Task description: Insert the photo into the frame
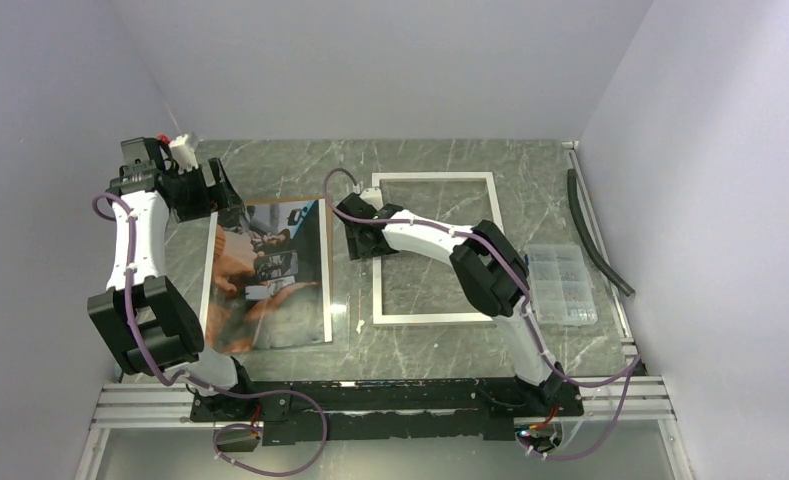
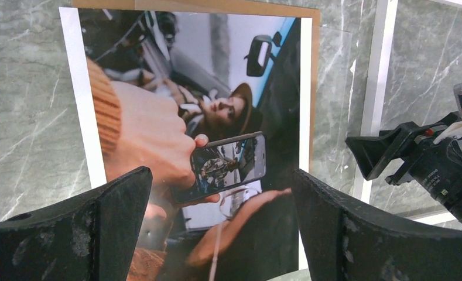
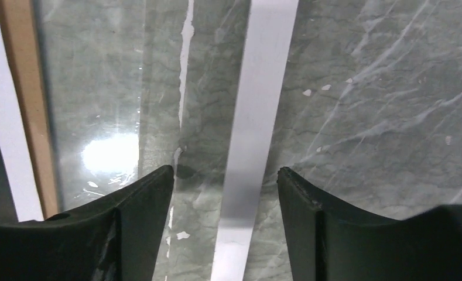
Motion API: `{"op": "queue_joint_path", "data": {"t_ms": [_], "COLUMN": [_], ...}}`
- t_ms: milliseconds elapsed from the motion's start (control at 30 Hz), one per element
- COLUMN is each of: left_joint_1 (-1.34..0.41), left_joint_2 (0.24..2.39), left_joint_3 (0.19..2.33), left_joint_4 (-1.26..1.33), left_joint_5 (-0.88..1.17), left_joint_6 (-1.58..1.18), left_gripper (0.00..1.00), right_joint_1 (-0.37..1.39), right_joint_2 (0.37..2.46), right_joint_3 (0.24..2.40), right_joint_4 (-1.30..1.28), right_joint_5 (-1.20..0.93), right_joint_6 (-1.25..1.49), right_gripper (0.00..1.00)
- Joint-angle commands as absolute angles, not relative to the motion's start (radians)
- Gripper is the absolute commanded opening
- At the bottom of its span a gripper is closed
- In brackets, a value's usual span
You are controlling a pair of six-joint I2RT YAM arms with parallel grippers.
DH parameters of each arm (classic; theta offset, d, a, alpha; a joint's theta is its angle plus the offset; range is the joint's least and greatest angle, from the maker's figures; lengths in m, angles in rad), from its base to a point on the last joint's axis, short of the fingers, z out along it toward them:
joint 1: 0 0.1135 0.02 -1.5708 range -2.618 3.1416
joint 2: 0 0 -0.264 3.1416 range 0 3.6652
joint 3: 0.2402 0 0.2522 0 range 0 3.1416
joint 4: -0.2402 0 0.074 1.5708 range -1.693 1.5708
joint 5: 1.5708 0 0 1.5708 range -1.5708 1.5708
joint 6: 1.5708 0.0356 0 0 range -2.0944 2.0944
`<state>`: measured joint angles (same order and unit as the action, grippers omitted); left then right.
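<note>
The photo (image 1: 268, 275) lies flat at the left of the table, a glossy print with a white border; the left wrist view shows it from close up (image 2: 205, 117). To its right lies the white frame (image 1: 435, 178), flat on the table. My left gripper (image 1: 228, 203) hovers open over the photo's far end, its fingertips (image 2: 140, 175) wide apart with nothing between them. My right gripper (image 1: 365, 245) is low over the frame's left rail (image 3: 257, 105). It is open, one finger on each side of the rail, neither touching it.
A brown backing board (image 2: 216, 6) lies under the photo. A clear sheet (image 3: 99, 88) lies between the photo and the frame. At the right stand a clear parts box (image 1: 560, 283) and a black hose (image 1: 595, 230). Walls close in on three sides.
</note>
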<state>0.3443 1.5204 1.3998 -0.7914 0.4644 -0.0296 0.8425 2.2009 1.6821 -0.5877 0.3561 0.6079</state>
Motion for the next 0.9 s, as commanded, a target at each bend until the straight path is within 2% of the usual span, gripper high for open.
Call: {"op": "queue_joint_path", "data": {"t_ms": [0,67,133,200,367,633,867], "left_joint_1": [0.344,0.345,0.344,0.345,0.344,0.335,0.247], "left_joint_2": [1.513,1.508,1.504,1.503,1.498,1.497,1.437], "left_joint_3": [1.407,1.405,1.401,1.398,1.379,1.336,1.309], "left_joint_4": [-0.82,-0.824,-0.826,-0.832,-0.832,-0.871,-0.875], "left_joint_5": [0.441,0.434,0.429,0.432,0.473,0.589,0.585], "left_joint_6": [-0.012,0.004,0.023,0.023,0.014,0.026,0.021], "left_gripper": [0.95,0.95,0.95,0.95,0.95,0.95,0.95], "right_joint_1": [0.849,0.854,0.861,0.865,0.867,0.865,0.832], "right_joint_2": [2.228,2.241,2.252,2.254,2.193,2.055,1.904], "right_joint_3": [1.722,1.727,1.739,1.756,1.828,2.021,1.995], "right_joint_4": [-0.57,-0.571,-0.58,-0.585,-0.613,-0.708,-0.629], "right_joint_5": [0.359,0.362,0.356,0.34,0.291,0.17,-0.066], "right_joint_6": [0.643,0.651,0.66,0.66,0.674,0.721,0.822], "right_gripper": [0.65,0.55,0.38,0.26,0.12,0.06,0.05]}}
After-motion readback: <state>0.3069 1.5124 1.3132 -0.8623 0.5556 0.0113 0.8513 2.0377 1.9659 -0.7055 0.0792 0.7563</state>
